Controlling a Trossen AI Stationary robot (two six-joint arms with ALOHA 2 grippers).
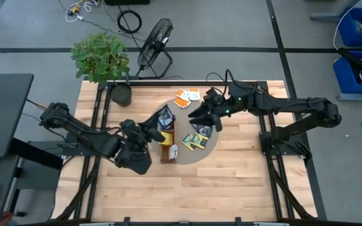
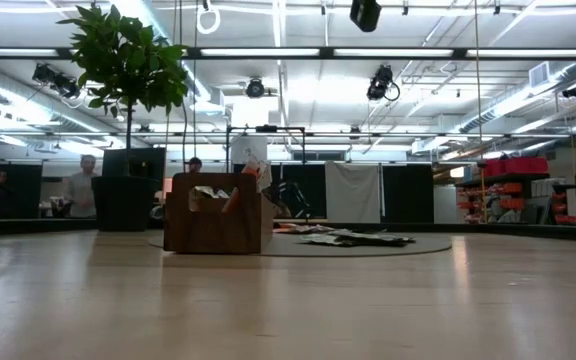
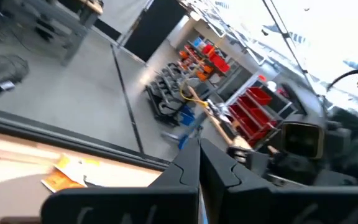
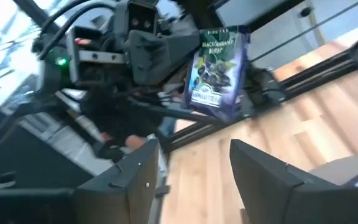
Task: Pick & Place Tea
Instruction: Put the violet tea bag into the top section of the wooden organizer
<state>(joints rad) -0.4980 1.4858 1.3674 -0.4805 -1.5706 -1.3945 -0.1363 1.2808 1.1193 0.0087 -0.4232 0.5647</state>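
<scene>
High view, left gripper [image 1: 160,120] pinching dark sachet [image 1: 166,116], right gripper [image 1: 200,117] spread

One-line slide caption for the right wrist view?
Open right hand faces the left hand holding up a dark blue tea sachet.

A: What stands on the wooden table [image 1: 231,188]?
B: A potted plant [image 1: 102,59] at a far corner, a round grey mat [image 1: 209,147] mid-table, a narrow brown wooden tray [image 1: 168,143] on the mat's edge.
A: Off the table?
B: A black floor fan [image 1: 154,44], blue bins [image 1: 360,47], cables [image 1: 129,21].
</scene>
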